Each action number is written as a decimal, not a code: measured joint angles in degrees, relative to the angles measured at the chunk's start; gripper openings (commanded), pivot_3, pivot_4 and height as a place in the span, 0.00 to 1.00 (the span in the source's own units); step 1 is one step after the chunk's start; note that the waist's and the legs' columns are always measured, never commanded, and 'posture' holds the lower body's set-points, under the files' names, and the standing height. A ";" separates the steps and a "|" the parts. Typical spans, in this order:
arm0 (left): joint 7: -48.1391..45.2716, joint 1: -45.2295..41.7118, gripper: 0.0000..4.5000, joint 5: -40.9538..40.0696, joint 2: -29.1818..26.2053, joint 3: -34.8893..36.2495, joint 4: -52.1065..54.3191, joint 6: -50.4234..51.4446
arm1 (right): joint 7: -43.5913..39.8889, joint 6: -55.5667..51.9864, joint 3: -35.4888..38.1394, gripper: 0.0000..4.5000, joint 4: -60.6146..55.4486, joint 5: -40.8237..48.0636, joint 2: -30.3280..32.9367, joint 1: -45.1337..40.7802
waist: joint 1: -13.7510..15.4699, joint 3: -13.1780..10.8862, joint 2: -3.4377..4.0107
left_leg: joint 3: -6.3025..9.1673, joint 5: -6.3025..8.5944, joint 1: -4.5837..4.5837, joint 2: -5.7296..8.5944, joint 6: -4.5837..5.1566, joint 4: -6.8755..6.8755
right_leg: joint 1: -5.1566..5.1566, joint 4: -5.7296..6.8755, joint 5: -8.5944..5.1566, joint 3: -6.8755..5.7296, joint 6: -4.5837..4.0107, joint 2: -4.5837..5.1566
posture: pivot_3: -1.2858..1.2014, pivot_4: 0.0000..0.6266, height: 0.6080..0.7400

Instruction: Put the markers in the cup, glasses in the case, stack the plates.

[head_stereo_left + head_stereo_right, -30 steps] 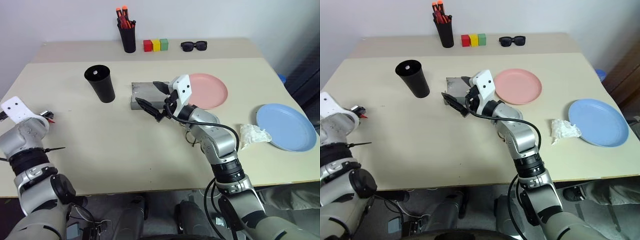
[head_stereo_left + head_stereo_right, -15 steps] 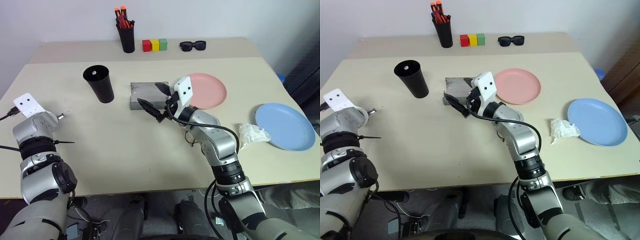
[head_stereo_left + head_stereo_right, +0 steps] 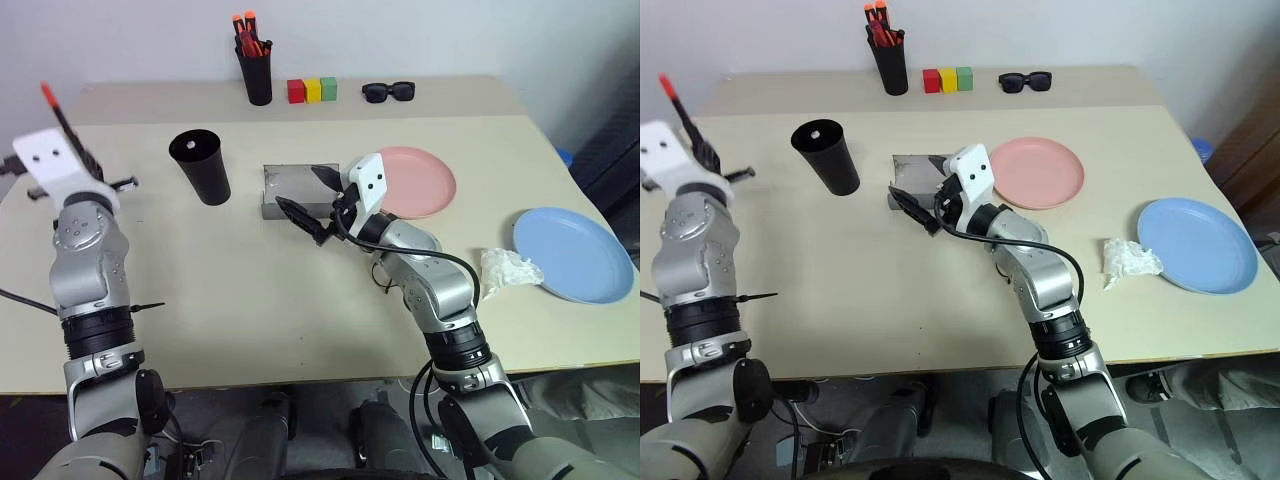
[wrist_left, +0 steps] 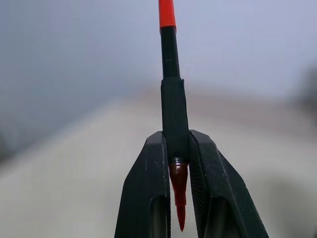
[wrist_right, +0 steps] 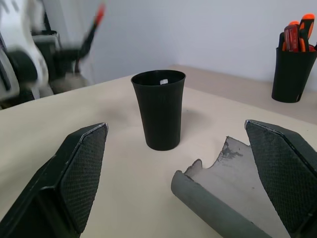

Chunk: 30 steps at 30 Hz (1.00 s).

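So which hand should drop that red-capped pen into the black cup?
Left, probably. The left hand is already shut on the marker, raised beside the cup. The right hand is open over the grey case.

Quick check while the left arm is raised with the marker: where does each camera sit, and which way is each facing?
Left eye and right eye views: on the head, looking forward and down over the table; both arms show.
Left wrist view: on the left wrist, looking along the left tool, shut on the red-capped marker; its own fingers show.
Right wrist view: on the right wrist, looking between the open right tool's fingers at the black cup and grey case.
Shared: the right wrist and head views show the cup, case and pen cup.
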<state>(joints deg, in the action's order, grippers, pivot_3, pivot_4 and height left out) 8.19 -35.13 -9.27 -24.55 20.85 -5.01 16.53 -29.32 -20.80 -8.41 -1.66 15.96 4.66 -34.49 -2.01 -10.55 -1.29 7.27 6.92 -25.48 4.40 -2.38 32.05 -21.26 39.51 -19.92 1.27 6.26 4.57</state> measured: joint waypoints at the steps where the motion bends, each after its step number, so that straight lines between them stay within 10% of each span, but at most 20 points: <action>1: -0.71 -0.60 0.01 0.88 0.71 -1.74 0.30 -1.95 | 0.84 0.33 0.51 1.00 0.82 0.00 -0.49 -0.95 | 0.03 0.00 0.00 | 0.00 0.00 0.01 0.00 0.00 0.01 | 0.01 0.00 0.00 0.00 0.00 -0.01 | 0.52 0.24 0.95; 30: -1.82 -11.86 0.01 8.02 8.34 -9.92 -37.60 -33.51 | 3.53 3.44 6.44 1.00 2.03 3.42 -3.13 -6.74 | -0.43 0.00 0.00 | 0.01 -0.01 -0.03 0.00 0.03 0.00 | -0.04 0.03 0.00 -0.04 0.01 -0.05 | 0.52 0.24 0.95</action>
<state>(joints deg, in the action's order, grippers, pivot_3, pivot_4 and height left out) 6.38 -46.99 -1.25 -16.21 10.93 -42.62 -16.99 -25.78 -17.36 -1.97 0.37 19.38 1.53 -41.22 -2.44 -10.55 -1.29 7.28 6.91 -25.52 4.40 -2.35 32.05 -21.30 39.54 -19.92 1.23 6.27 4.52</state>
